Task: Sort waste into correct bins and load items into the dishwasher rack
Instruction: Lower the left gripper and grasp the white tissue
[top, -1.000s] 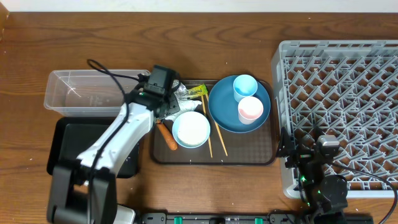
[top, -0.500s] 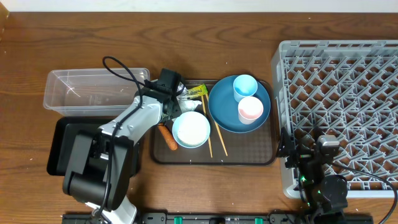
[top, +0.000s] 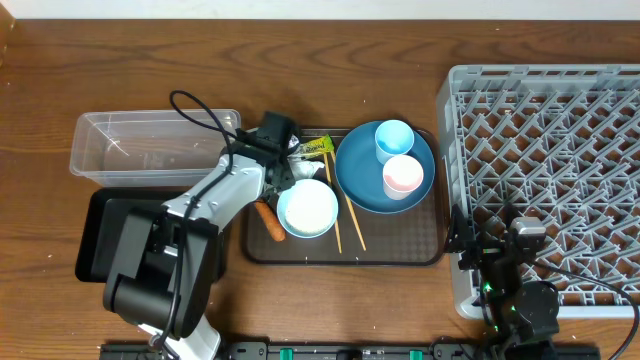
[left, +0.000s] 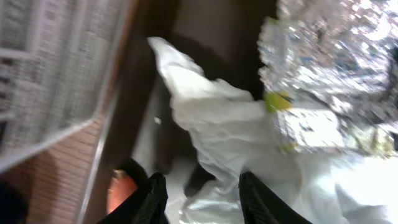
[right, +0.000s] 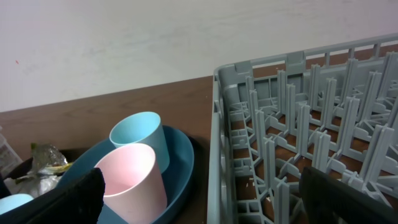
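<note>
I've nudged the left gripper (left: 198, 196) onto the crumpled white tissue (left: 211, 124) mid-frame, fingers spread (unpinched); right gripper (right: 202, 202) idle, parted; binning can start.

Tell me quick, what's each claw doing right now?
Left claw: open, straddling the crumpled white tissue.
Right claw: open, holding nothing.

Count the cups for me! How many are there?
2. The light blue cup stands on the blue plate, toward the back. The pink cup stands right beside it on the same plate, nearer the front. No others show.
</note>
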